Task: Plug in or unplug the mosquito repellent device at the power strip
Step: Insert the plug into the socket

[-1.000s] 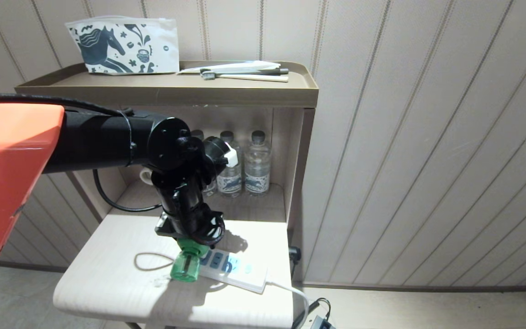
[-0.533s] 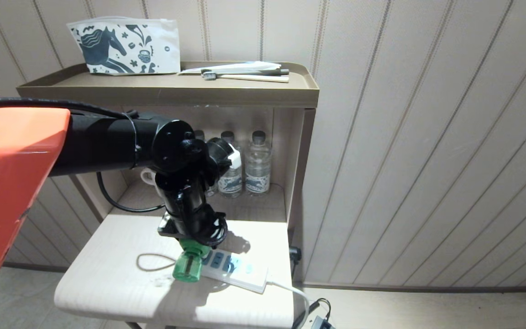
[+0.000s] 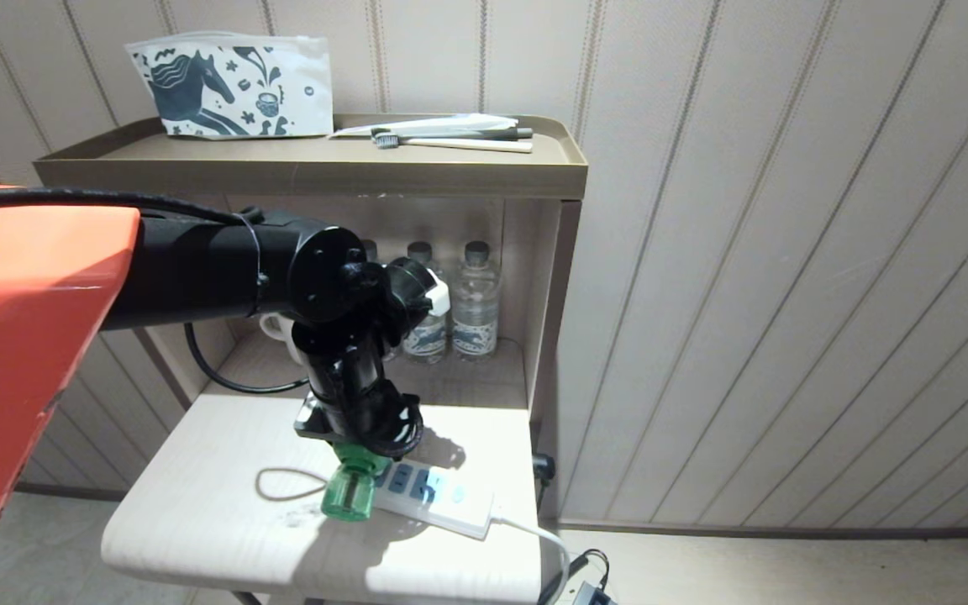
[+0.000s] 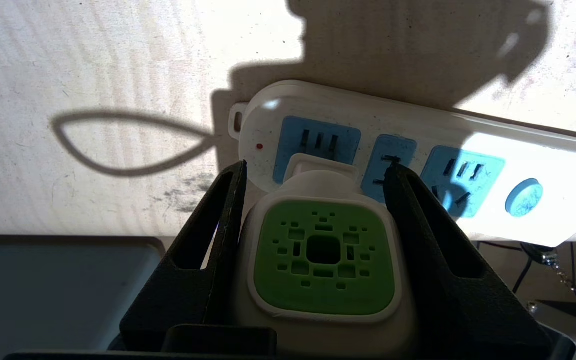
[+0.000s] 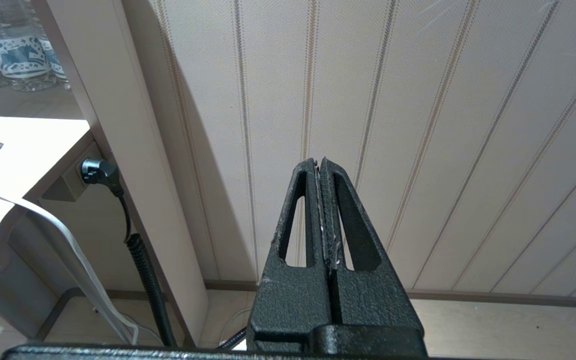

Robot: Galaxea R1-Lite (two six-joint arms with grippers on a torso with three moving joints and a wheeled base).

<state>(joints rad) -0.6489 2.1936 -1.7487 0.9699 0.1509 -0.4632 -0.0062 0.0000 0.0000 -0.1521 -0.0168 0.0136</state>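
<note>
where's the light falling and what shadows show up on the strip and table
Left wrist view: hard light on the table, the arm's dark shadow covering the power strip's far edge, a looped shadow beside it, glare at the strip's button end. Head view: bright tabletop, shadow under the mosquito repellent device.

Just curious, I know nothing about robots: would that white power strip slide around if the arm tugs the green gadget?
Probably: the power strip lies loose on a smooth shelf, so it may slide. Its rigid-looking shell shouldn't flex.
</note>
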